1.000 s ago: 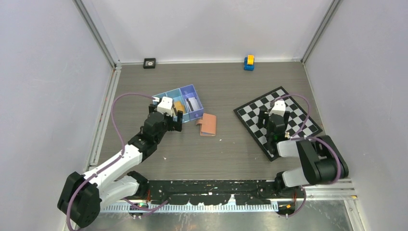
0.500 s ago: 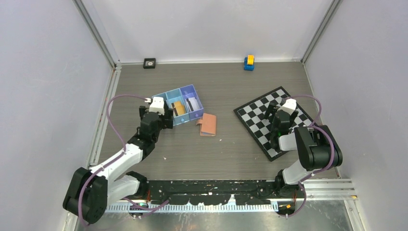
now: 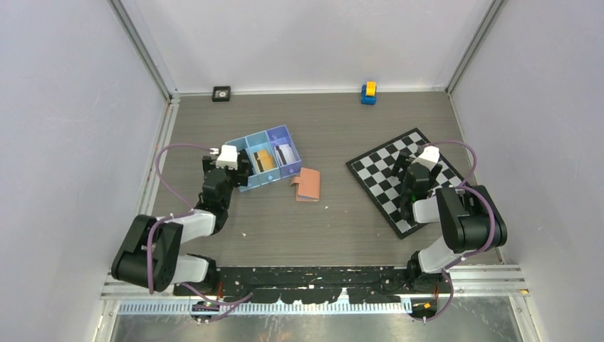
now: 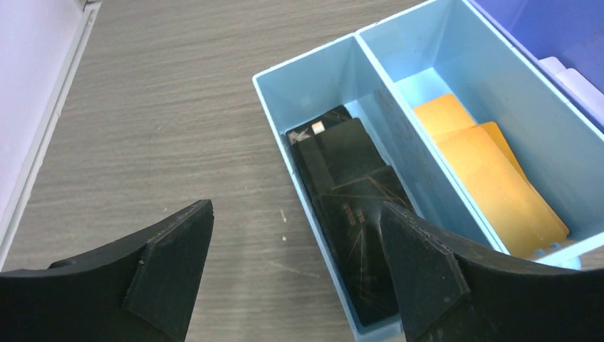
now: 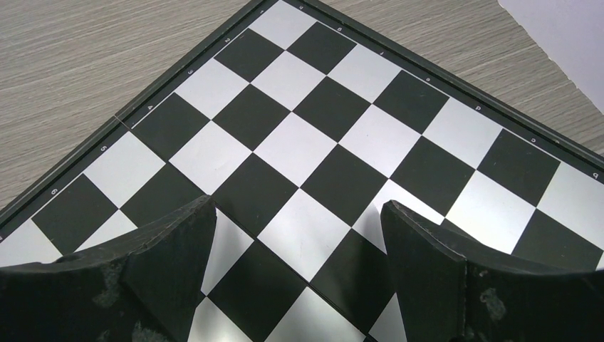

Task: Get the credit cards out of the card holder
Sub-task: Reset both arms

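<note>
The tan card holder (image 3: 308,184) lies flat on the table, just right of the blue tray (image 3: 246,140), with no gripper near it. Credit cards lie in the tray (image 4: 313,60): dark ones (image 4: 342,185) in the left compartment, orange ones (image 4: 484,178) in the middle, pale ones (image 4: 570,75) in the purple end. My left gripper (image 4: 295,210) hangs open and empty over the tray's near left corner, also seen from above (image 3: 241,171). My right gripper (image 5: 299,205) is open and empty above the checkered board.
The checkered board (image 3: 409,178) lies at the right, under the right arm. A small blue and yellow toy (image 3: 368,92) and a small black square (image 3: 221,93) sit by the back wall. Walls close in the left, right and back sides.
The left arm has moved its gripper a little to the left. The right arm shifted a little early on, then stayed still.
</note>
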### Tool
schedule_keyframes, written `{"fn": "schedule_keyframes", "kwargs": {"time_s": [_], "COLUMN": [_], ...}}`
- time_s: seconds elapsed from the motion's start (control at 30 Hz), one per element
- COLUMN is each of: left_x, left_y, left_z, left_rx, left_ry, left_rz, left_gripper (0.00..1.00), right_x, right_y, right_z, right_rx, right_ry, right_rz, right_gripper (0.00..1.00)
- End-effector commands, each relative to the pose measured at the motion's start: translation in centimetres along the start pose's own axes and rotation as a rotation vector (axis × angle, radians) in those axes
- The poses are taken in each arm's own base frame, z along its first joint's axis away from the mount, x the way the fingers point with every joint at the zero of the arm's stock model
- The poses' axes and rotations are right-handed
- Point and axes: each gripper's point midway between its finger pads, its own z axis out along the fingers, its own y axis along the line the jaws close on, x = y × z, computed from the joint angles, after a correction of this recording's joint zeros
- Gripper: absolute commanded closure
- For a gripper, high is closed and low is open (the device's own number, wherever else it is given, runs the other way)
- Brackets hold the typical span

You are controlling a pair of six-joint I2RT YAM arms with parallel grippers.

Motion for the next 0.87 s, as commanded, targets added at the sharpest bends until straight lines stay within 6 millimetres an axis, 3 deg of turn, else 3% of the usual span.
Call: {"fn": "schedule_keyframes", "kwargs": {"time_s": [0.0,0.07,0.13,0.37,0.83], "left_x": [0.1,0.3,2.0,2.0,2.4], "left_y": [-1.6,0.6,0.9,2.8,3.0], "left_z": [1.7,1.7,2.1,3.7,4.0], "left_rx": [0.112,-0.011,0.062,-0.04,-0.03], "left_ry": [-0.035,-0.067,-0.05,-0.011,0.028], "left_rz": [0.129,0.056,-0.012,-0.055,-0.08], "left_gripper": [0.14,0.08,0.08,0.0,0.0], "right_x": [-2.2,-2.2,-2.2,-2.2,-2.2], "right_y": [0.0,0.0,0.0,0.0,0.0], "right_z": [0.7,0.7,0.7,0.7,0.7], "right_rx": [0.025,0.024,0.026,0.025,0.025], "right_ry": [-0.068,-0.069,-0.069,-0.068,-0.068], "right_rz": [0.049,0.048,0.048,0.048,0.048], "right_gripper": [0.1,0.1,0.09,0.09,0.09]}}
